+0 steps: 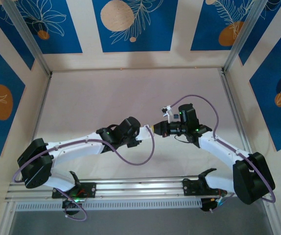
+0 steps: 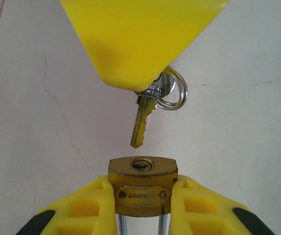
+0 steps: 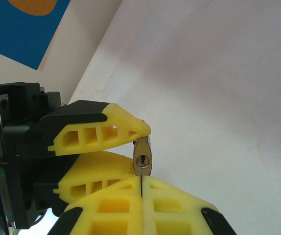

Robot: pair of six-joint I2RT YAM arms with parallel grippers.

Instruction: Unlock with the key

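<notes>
A small brass padlock is being held up off the tabletop by the left tool. Its two yellow fingers are being pressed against the padlock's sides, and the keyhole is being turned toward the other arm. Just beyond the padlock's keyhole face, the key is being pinched by its head in the closed right tool, with a key ring dangling beside that head. The key's tip is being aimed at the keyhole and kept just short of it — not touching, nothing inserted yet.

Grasping and lining-up are judged done; pushing in, turning and freeing the shackle are left. The blade is being carried slightly tilted against the padlock's axis, so a small straightening is probably being called for before entry.

Generous room is being left around the padlock. Seen from above, it is being held over the middle of the tabletop, with the frame posts and patterned walls well apart from it on every side. The only tight margin is judged to be the narrow slot itself.
</notes>
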